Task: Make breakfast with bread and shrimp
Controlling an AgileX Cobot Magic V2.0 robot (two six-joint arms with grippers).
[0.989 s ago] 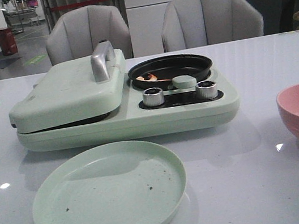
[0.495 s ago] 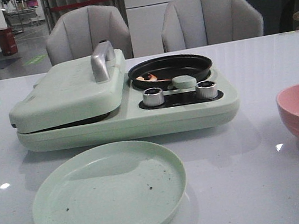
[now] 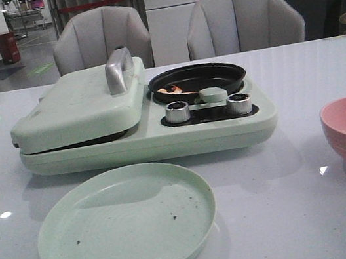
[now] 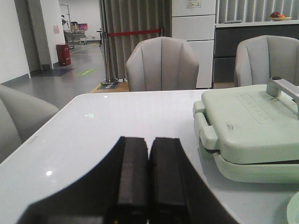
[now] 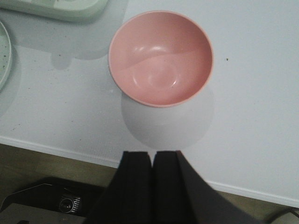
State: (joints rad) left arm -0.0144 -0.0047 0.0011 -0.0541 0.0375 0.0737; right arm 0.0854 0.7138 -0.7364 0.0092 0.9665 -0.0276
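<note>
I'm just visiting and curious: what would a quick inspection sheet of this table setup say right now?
Surface: white glossy table, a few dark specks near the plate.
Job's things: shrimp lies in the black pan; no bread seen, and the cooker has its lid closed.
Clutter: green plate with only crumbs on it; pink bowl with nothing in it.
Hands: left hand shut, holding nothing, over the table; right hand shut, holding nothing, above the table's near edge by the bowl.
Cables: a thin wire and a black cable below the table's near edge.
Surroundings: two grey chairs behind the table.
</note>
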